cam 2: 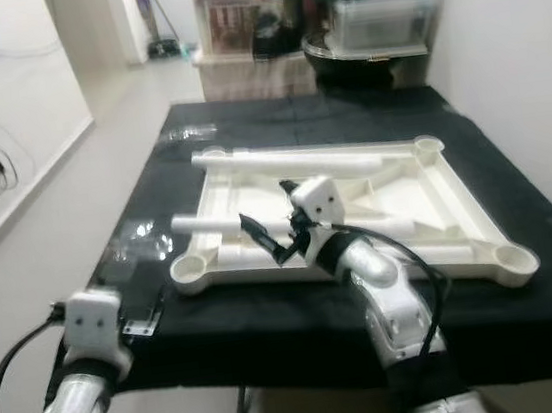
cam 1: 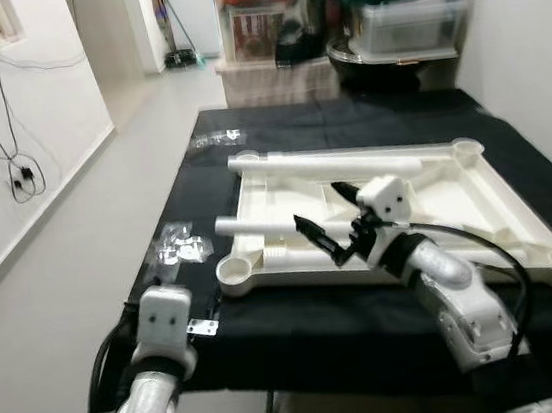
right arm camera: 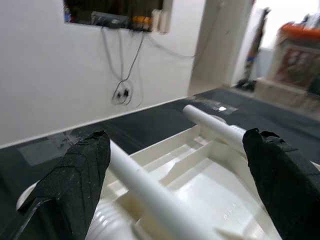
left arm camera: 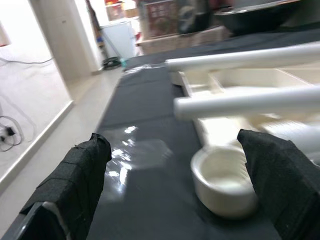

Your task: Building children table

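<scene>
A white children's table top (cam 1: 518, 207) lies upside down on a table covered with black cloth (cam 1: 302, 334). One long white leg (cam 1: 331, 164) lies across its far edge. Another leg (cam 1: 258, 227) rests over the near left part. My right gripper (cam 1: 319, 209) hovers open just above the nearer leg. In the right wrist view that leg (right arm camera: 150, 190) runs between the fingers (right arm camera: 75, 185) without touching them. My left gripper (left arm camera: 175, 140) is open at the table's front left edge. It faces the top's round corner socket (left arm camera: 222, 182), with nothing held.
Clear tape lies left of the table top, more tape (cam 1: 219, 138) is at the far left corner, and a small metal piece (cam 1: 202, 326) sits by the front edge. Storage boxes (cam 1: 404, 19) stand behind. Open floor (cam 1: 86, 220) lies left.
</scene>
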Controlling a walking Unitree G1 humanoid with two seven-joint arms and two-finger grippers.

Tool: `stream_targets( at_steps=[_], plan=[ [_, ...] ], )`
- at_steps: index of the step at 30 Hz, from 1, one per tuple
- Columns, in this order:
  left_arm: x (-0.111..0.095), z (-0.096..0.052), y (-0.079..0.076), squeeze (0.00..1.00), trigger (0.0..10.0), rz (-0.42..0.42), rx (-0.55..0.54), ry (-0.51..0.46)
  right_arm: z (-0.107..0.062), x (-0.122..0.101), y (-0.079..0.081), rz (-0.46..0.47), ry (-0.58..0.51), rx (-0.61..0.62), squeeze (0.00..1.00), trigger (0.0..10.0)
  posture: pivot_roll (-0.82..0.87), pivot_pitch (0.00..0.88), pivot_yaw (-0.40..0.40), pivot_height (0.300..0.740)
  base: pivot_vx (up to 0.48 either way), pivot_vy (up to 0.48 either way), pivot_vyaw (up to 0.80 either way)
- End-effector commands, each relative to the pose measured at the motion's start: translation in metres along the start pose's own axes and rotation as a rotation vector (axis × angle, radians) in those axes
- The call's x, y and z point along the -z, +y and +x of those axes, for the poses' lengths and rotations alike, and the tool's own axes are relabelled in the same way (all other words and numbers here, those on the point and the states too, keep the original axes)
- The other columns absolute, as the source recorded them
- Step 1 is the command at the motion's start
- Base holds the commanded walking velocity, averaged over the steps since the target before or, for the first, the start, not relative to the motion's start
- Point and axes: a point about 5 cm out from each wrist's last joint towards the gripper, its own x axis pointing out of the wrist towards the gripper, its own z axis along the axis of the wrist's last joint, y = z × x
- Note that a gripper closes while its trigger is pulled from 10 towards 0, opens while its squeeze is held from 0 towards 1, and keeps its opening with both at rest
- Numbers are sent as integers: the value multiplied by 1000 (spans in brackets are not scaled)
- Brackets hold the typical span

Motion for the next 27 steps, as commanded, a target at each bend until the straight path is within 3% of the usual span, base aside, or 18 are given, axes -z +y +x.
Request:
stream_targets(
  at_steps=[1,7,15,16,19,20,21,23,27],
  plan=[
    [2,-2,6,0,10000,14,-21,7,9,-3,10,16,-9,-49,0,10000,6,0,-52,740,0,0,0],
    [3,-1,4,0,10000,14,-11,19,16,-15,-3,110,-85,28,0,10000,3,0,-47,740,0,0,0],
    [3,-2,3,0,10000,13,-9,20,15,-17,1,123,-71,-107,0,10000,7,0,-51,740,0,0,0],
    [3,-2,2,0,10000,13,-10,20,14,-14,4,117,-31,-203,0,10000,13,0,-58,740,0,0,0],
    [3,-2,2,0,10000,13,-10,20,14,-14,4,117,-31,-203,0,10000,13,0,-58,740,0,0,0],
    [4,-2,2,0,10000,13,-10,21,8,-20,-5,87,55,-446,0,10000,21,0,-68,740,0,0,0],
    [4,-3,2,0,10000,13,-8,21,6,-22,-10,77,81,-496,0,10000,21,0,-68,740,0,0,0],
    [12,-8,0,0,10000,10,29,84,10,-16,-21,4,162,-496,0,10000,28,0,-73,740,0,0,0],
    [18,-12,-1,0,10000,0,33,124,17,-9,-30,-31,222,-440,0,10000,37,0,-82,740,0,0,0]
  ],
)
